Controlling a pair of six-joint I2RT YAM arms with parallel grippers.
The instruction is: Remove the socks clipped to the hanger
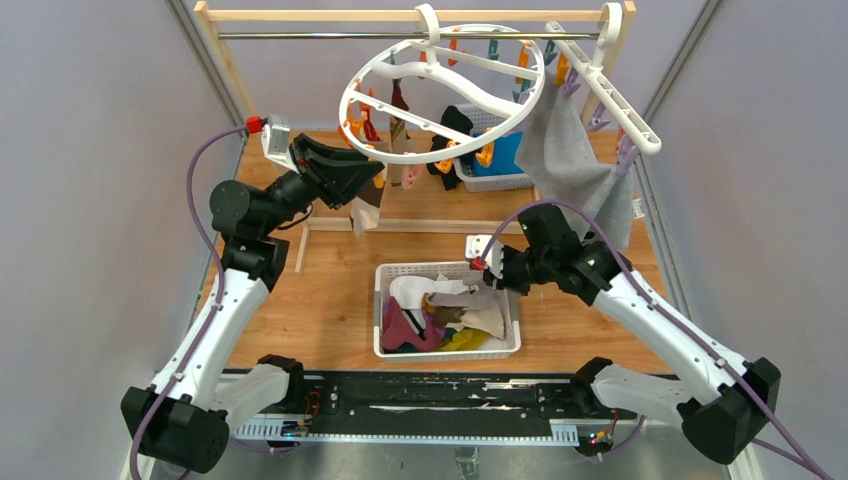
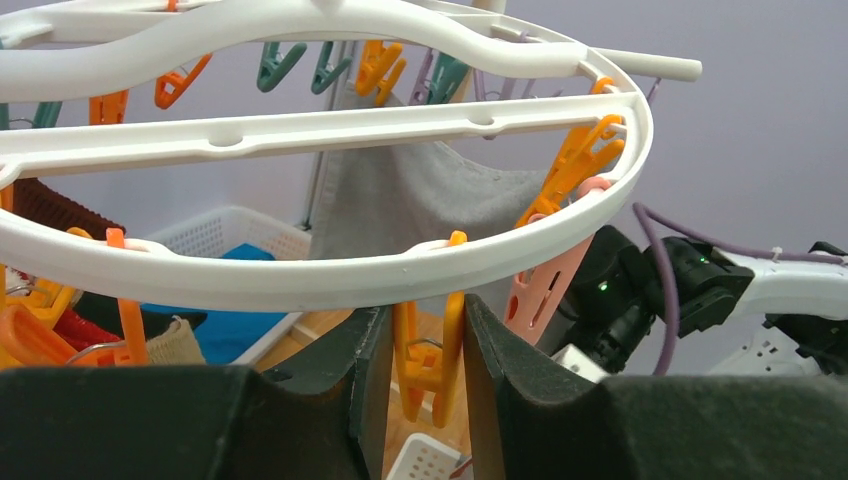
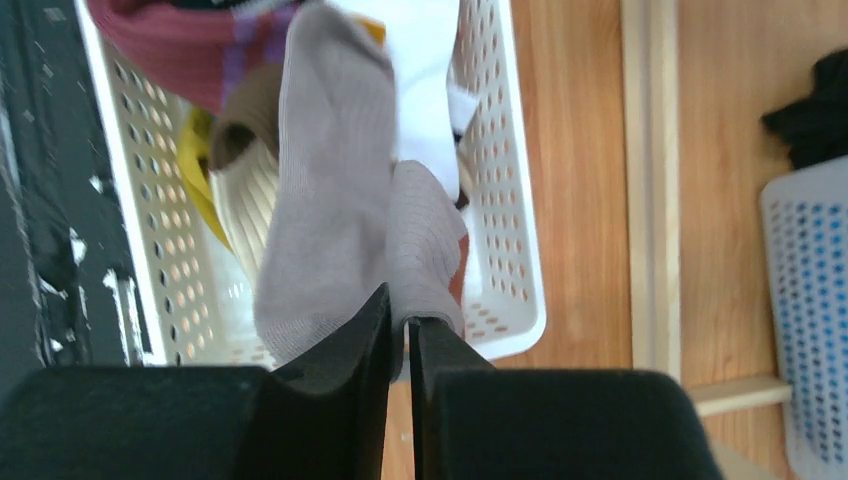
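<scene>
The round white hanger (image 1: 440, 95) hangs tilted from the rail, with a dark red sock (image 1: 399, 100) and a black sock (image 1: 458, 122) clipped to it. My left gripper (image 1: 375, 180) reaches up under the ring (image 2: 300, 275). Its fingers press both sides of an orange clip (image 2: 430, 350). A brown-cream sock (image 1: 366, 212) shows just below that gripper. My right gripper (image 3: 400, 310) is shut on the cuff of a grey sock (image 3: 330, 200), which drapes into the white basket (image 3: 510, 250). That basket (image 1: 385, 345) holds several socks.
A large grey cloth (image 1: 570, 160) hangs from a straight white clip rack (image 1: 610, 95) at the back right. A second white basket (image 1: 495, 182) with blue contents stands behind the hanger. A wooden strip (image 1: 420, 228) lies across the table.
</scene>
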